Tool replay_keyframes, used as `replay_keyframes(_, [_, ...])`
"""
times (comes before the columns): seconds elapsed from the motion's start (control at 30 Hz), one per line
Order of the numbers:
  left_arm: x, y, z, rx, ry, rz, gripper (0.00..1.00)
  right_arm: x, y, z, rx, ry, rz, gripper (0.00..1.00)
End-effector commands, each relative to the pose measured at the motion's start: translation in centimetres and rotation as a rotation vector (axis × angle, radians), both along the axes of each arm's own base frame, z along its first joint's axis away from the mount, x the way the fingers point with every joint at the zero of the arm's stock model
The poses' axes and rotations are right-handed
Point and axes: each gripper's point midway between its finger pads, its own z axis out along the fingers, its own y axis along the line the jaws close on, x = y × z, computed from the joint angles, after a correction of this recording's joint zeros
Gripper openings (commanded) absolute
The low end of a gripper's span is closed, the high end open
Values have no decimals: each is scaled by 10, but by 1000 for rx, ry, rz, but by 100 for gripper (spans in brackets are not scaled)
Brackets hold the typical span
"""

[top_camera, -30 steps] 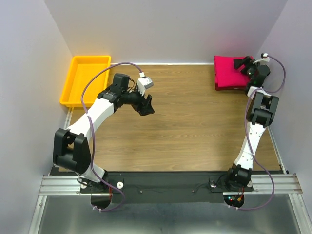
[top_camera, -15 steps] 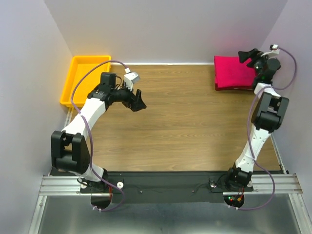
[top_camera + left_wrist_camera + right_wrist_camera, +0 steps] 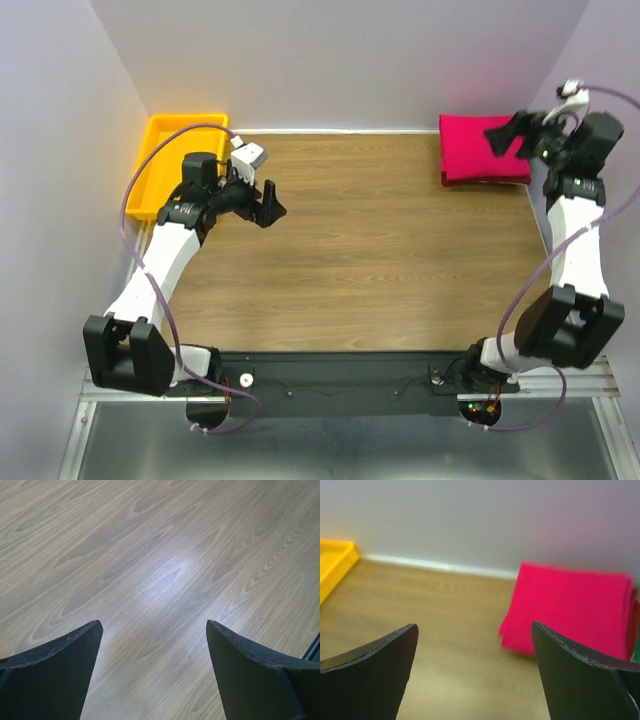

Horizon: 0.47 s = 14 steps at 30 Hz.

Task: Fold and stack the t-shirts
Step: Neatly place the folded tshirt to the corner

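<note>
A folded magenta-pink t-shirt (image 3: pixel 472 148) lies at the table's far right corner on top of a darker crimson t-shirt, of which only an edge (image 3: pixel 487 182) shows. In the right wrist view the pink shirt (image 3: pixel 572 607) lies ahead to the right. My right gripper (image 3: pixel 510 133) is open and empty, raised in front of the stack. My left gripper (image 3: pixel 268 203) is open and empty over bare wood at the far left. The left wrist view shows only bare table between my fingers (image 3: pixel 55 670).
A yellow plastic tray (image 3: pixel 158 166) stands at the far left corner, just behind my left arm; its corner shows in the right wrist view (image 3: pixel 335 562). Walls close in the table at the back and both sides.
My left gripper has drawn back to the left, toward the tray. My right gripper has risen and pulled back from the pink shirt. The stack has not moved.
</note>
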Motion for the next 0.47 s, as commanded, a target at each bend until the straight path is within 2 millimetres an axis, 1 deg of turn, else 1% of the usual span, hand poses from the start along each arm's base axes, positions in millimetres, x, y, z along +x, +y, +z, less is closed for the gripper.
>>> replay_keyframes(0.0, [-9, 16, -4, 38, -35, 74, 97, -55, 29, -86, 18, 302, 68, 100])
replay_keyframes(0.03, [-9, 22, -10, 71, -42, 96, 97, -73, 39, -102, 24, 335, 87, 100])
replay_keyframes(0.07, [-12, 26, -16, 92, -38, 106, 97, -82, 43, -110, 26, 353, 87, 100])
replay_keyframes(0.1, [-16, 33, -29, 128, -31, 121, 97, -98, 52, -132, 43, 396, 98, 100])
replay_keyframes(0.13, [-19, 35, -36, 143, -22, 125, 97, -103, 56, -147, 53, 432, 112, 100])
replay_keyframes(0.17, [-22, 38, -41, 157, -18, 131, 97, -114, 62, -151, 47, 434, 118, 100])
replay_keyframes(0.2, [-27, 42, -51, 173, -5, 137, 97, -120, 64, -161, 43, 455, 115, 100])
replay_keyframes(0.23, [-28, 44, -55, 186, -3, 144, 98, -126, 70, -170, 38, 471, 132, 100])
replay_keyframes(0.27, [-30, 45, -58, 194, -4, 143, 98, -135, 75, -187, 44, 512, 137, 100])
replay_keyframes(0.3, [-32, 49, -65, 208, 3, 157, 98, -140, 80, -191, 32, 518, 140, 100])
replay_keyframes(0.37, [-30, 51, -63, 211, -2, 175, 97, -148, 87, -202, 28, 547, 149, 100])
replay_keyframes(0.43, [-29, 51, -61, 209, -13, 178, 97, -153, 94, -204, 23, 560, 167, 100])
